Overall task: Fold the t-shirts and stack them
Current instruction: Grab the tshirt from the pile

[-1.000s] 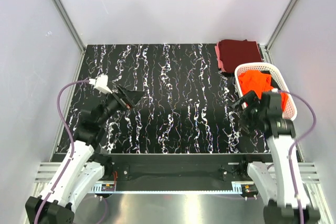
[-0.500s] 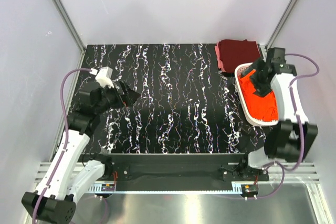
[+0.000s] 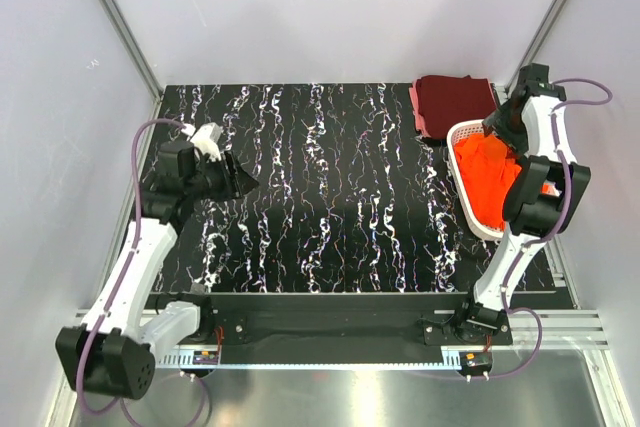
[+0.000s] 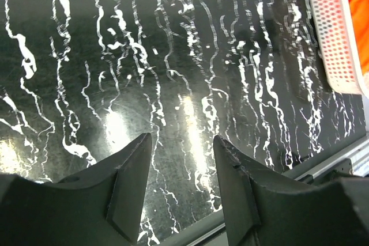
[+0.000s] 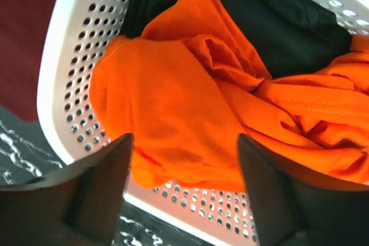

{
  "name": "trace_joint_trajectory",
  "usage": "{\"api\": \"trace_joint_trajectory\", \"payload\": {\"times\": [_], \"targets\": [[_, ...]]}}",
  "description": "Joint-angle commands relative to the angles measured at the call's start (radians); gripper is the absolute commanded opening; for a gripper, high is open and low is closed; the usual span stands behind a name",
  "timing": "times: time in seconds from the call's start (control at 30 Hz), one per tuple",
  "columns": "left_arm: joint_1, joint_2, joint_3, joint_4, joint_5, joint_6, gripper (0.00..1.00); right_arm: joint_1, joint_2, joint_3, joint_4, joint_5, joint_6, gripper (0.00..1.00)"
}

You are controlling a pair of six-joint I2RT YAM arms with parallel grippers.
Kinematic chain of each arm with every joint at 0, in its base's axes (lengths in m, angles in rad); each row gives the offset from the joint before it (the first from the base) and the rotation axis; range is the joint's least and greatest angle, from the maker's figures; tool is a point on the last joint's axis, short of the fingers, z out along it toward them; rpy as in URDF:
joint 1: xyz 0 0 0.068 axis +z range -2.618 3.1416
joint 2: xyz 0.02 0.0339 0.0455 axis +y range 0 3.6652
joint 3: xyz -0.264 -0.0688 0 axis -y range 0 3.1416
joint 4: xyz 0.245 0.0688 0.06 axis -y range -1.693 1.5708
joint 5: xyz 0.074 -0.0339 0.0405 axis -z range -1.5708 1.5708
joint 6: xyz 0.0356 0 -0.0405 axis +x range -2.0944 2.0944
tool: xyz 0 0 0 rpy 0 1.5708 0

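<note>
Basket point(image 5: 69, 67) sits under my right claw point(image 5: 183, 139), spread and empty, ready to pinch the orange shirt point(image 5: 173, 84) inside.

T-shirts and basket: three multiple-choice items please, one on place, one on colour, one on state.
1. Where is the maroon t-shirt?
A) near left corner
B) on the table at the far right, behind the basket
C) inside the basket

2. What lies in the basket?
A) an orange t-shirt and a black t-shirt
B) maroon only
C) nothing

3. The right end effector is:
A) shut on the basket rim
B) shut on the orange t-shirt
C) open above the orange t-shirt

Answers:
1 B, the top view shows it beyond the basket.
2 A, the right wrist view shows both.
3 C, its jaws stand apart, gripping nothing.
</note>
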Motion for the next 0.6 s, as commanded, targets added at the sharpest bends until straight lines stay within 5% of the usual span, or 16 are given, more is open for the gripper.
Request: {"api": "trace_joint_trajectory", "payload": {"times": [0.0, 0.17, 0.2, 0.23, 0.3, 0.47, 0.57], "targets": [[0.017, 0.062, 0.086, 0.053, 0.054, 0.018, 0.51, 0.005, 0.0, -0.002, 0.037, 0.076, 0.035, 0.75], [0.024, 0.14, 0.136, 0.007, 0.09, 0.05, 0.46, 0.005, 0.023, -0.011, 0.05, 0.059, 0.032, 0.69], [0.024, 0.142, 0.135, 0.007, 0.108, 0.055, 0.43, 0.005, 0.025, -0.019, 0.064, 0.054, 0.028, 0.64], [0.024, 0.137, 0.13, 0.008, 0.107, 0.055, 0.43, 0.005, 0.023, -0.026, 0.073, 0.039, 0.029, 0.43], [0.024, 0.122, 0.127, 0.005, 0.104, 0.064, 0.41, 0.005, 0.023, -0.045, 0.081, 0.03, 0.032, 0.31], [0.024, 0.087, 0.103, -0.006, 0.108, 0.075, 0.4, 0.005, 0.026, -0.045, 0.075, 0.014, 0.018, 0.31], [0.024, 0.053, 0.092, -0.019, 0.095, 0.092, 0.4, 0.005, 0.028, -0.045, 0.046, 0.044, -0.009, 0.43]]}}
